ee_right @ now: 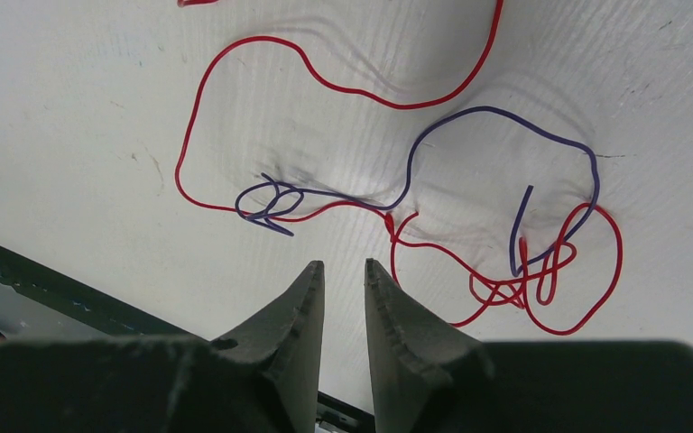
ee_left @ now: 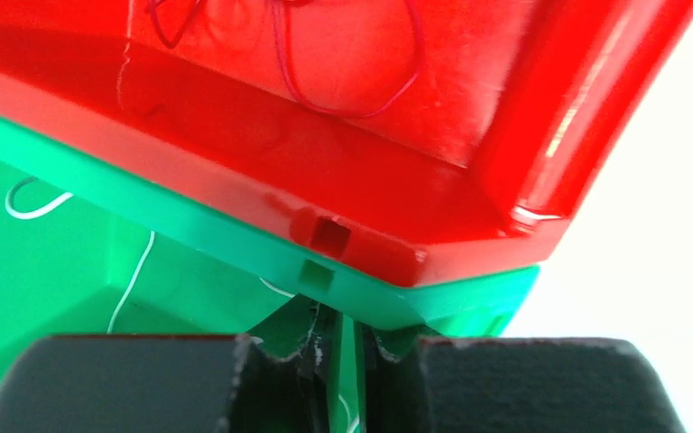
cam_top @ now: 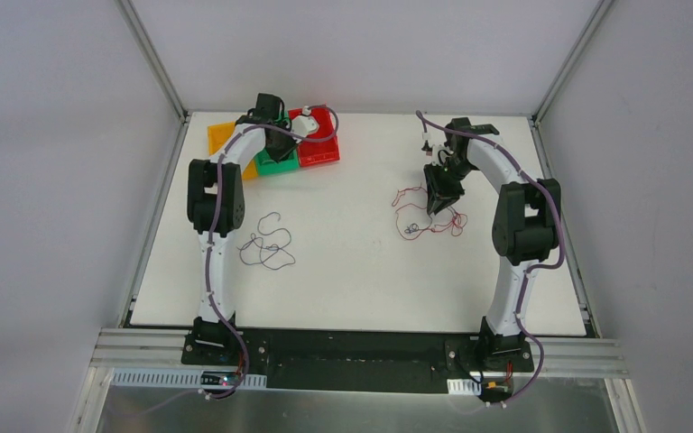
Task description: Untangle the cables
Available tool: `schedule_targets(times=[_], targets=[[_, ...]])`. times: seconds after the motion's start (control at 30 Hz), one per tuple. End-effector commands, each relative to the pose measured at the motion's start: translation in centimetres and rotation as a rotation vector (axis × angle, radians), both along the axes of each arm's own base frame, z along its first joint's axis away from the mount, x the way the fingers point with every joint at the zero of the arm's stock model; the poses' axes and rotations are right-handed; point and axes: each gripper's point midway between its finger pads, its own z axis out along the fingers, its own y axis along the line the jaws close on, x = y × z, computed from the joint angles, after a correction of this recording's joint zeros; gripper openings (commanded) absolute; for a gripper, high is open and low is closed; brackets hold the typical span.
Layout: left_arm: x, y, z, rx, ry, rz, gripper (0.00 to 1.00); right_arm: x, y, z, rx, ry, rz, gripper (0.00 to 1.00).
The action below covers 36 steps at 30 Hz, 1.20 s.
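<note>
A red cable (ee_right: 388,106) and a purple-blue cable (ee_right: 496,110) lie tangled in loose loops on the white table; the tangle also shows in the top view (cam_top: 429,224). My right gripper (ee_right: 343,263) hovers above its middle, jaws a narrow gap apart and empty. Dark grey-black cables (cam_top: 266,248) lie curled left of centre. My left gripper (ee_left: 350,329) is low in the green bin (ee_left: 36,271), also seen from above (cam_top: 277,147). Its jaws stand slightly apart, with a whitish cable (ee_left: 131,280) on the bin floor. A purple-red cable (ee_left: 361,117) lies in the red bin (ee_left: 235,135).
Three bins stand at the back left of the table: orange (cam_top: 221,135), green (cam_top: 275,167) and red (cam_top: 320,149). Grey walls close in the table on three sides. The black rail with the arm bases (cam_top: 352,352) runs along the near edge.
</note>
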Motion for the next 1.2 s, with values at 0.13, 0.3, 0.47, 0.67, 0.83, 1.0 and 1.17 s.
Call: schedule_targets(times=[0.13, 0.3, 0.47, 0.67, 0.83, 1.0, 1.17], targets=[[-3.3, -4.7, 9.9, -0.148, -0.025, 0.026, 0.36, 0.0, 0.1, 1.4, 0.009, -0.023, 0.002, 0.26], [-2.4, -1.9, 12.8, -0.073, -0.100, 0.032, 0.60, 0.0, 0.2, 1.4, 0.018, -0.020, 0.000, 0.26], [-0.5, 1.5, 11.4, 0.003, -0.106, 0.075, 0.66, 0.2, 0.3, 1.4, 0.022, -0.020, -0.004, 0.26], [1.4, 2.9, 7.8, 0.059, -0.081, 0.062, 0.73, 0.2, 0.2, 1.3, 0.018, -0.019, -0.006, 0.25], [2.8, 2.4, 5.5, 0.041, -0.064, 0.053, 0.71, 0.1, 0.1, 1.2, 0.010, -0.016, -0.006, 0.25], [2.9, 2.6, 2.1, 0.080, -0.018, 0.039, 0.68, -0.1, -0.1, 1.2, 0.002, -0.017, -0.004, 0.25], [1.9, 2.2, -0.1, 0.101, 0.031, 0.024, 0.49, -0.1, -0.2, 1.2, -0.005, -0.020, 0.000, 0.26]])
